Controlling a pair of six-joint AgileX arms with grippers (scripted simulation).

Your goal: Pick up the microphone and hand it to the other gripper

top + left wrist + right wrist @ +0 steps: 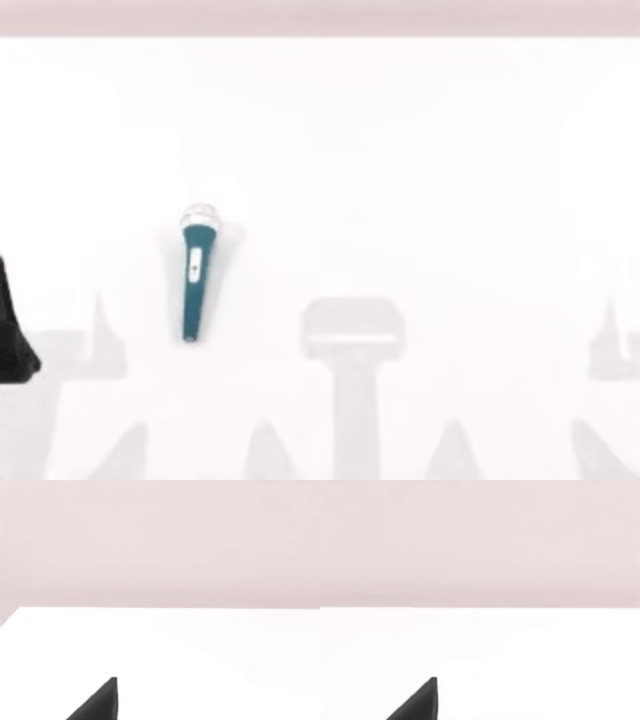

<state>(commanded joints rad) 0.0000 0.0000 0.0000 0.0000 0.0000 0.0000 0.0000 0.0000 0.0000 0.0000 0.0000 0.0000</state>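
We see the microphone [195, 272] lying flat on the white worktop [420, 180], well right of our left end effector [14, 330] at the worktop's left edge. Only one black fingertip [100, 703] shows in each wrist view, so we cannot tell either end effector's state.

The left arm [14, 330] is cut off at the table's left edge — each wrist view shows just one fingertip [102, 702].

No readable text, label or number anywhere.

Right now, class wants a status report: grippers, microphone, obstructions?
Left gripper parked at table's left edge; right out of top view. Microphone lying flat on table, untouched. Nothing around it.
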